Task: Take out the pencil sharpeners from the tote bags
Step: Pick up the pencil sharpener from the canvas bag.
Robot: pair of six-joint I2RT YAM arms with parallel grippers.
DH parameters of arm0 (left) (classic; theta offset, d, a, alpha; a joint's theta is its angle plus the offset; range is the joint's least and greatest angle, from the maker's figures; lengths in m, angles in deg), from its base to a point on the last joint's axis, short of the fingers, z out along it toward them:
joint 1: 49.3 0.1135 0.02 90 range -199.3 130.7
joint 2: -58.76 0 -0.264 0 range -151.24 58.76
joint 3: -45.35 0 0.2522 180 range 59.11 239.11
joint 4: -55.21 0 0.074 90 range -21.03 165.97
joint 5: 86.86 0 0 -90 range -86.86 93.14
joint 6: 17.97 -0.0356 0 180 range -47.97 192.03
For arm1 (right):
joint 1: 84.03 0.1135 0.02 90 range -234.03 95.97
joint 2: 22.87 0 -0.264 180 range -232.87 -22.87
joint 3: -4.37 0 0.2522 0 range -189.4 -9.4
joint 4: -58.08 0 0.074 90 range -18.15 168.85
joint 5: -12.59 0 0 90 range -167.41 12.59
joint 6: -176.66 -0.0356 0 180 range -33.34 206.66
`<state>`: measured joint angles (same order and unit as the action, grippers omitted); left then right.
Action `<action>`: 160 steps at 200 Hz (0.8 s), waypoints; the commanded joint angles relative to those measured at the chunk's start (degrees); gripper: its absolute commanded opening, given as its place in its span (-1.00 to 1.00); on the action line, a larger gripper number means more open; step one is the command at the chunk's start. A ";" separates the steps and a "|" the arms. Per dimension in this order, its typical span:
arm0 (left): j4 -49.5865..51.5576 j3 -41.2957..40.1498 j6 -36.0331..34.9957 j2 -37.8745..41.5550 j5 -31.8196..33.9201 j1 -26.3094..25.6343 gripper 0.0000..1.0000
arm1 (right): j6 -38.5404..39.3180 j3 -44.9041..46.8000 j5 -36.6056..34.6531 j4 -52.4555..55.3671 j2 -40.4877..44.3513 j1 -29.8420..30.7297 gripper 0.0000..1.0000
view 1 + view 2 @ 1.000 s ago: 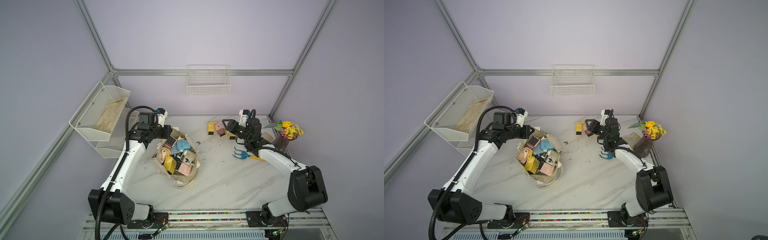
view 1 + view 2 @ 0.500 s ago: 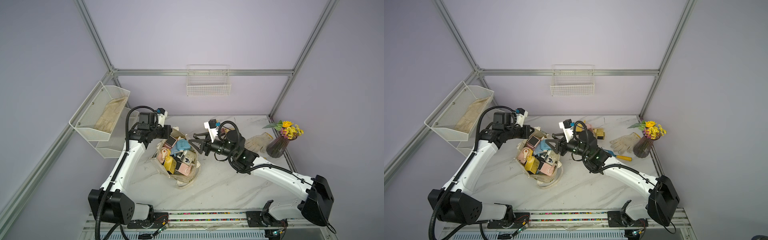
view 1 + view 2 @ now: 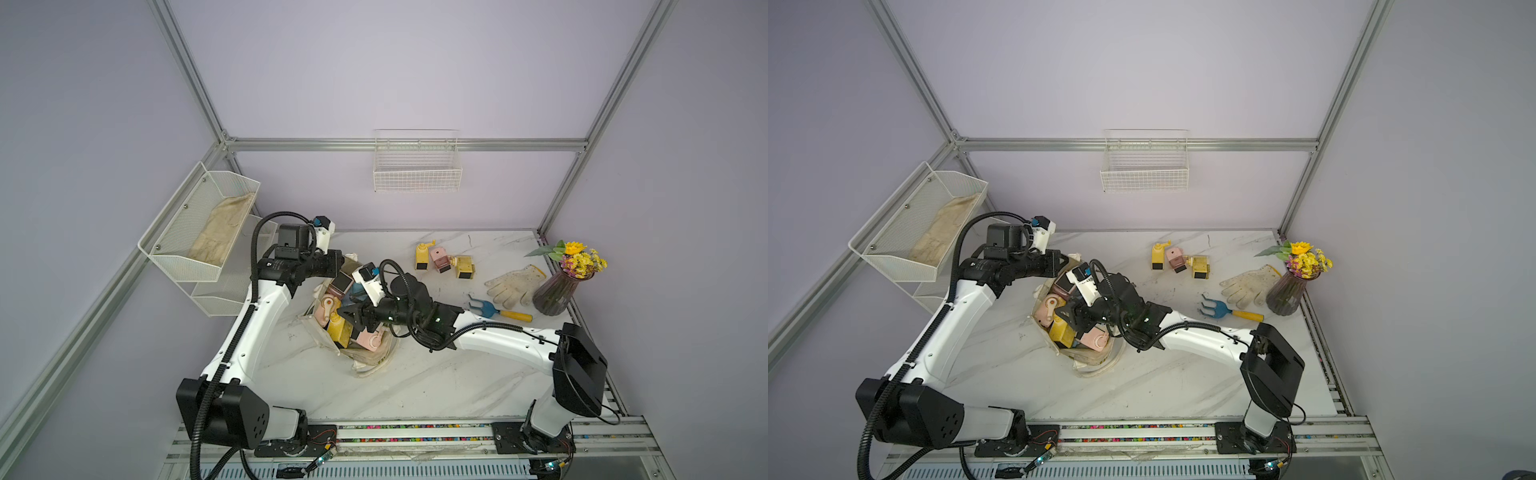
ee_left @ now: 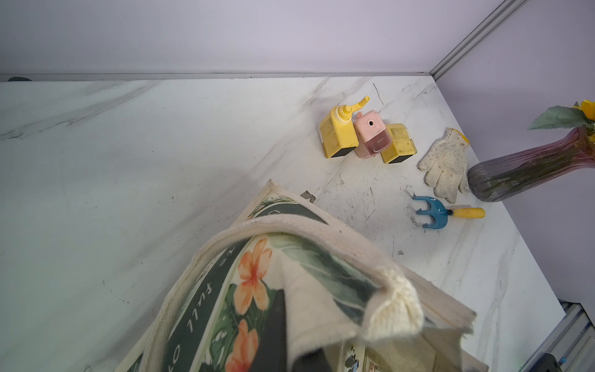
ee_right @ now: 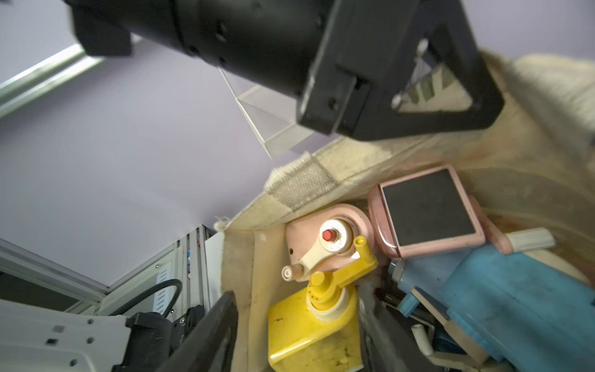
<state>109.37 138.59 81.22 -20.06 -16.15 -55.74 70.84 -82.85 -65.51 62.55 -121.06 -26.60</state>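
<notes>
Left gripper [image 5: 444,87] clamped on tote bag [image 4: 289,290] rim. Right gripper [image 5: 299,335] parted, still moving above yellow sharpener [image 5: 312,331] inside tote bag, not visibly gripping it.

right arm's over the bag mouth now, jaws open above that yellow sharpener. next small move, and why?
Probably tilt the fingers down and reach into the bag before closing. In the right wrist view the right gripper stands open above the yellow sharpener, not yet around it. The left gripper is shut on the tote bag rim, holding the mouth open. Three sharpeners already sit out on the table.
</notes>
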 commanded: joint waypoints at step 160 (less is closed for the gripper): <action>-7.66 2.44 -0.84 2.23 0.08 0.46 -1.00 | -11.30 -16.25 -5.28 19.13 -17.76 3.70 0.75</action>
<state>109.39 138.59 81.20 -20.06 -16.13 -55.74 62.17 -94.47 -66.62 75.13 -136.01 -24.66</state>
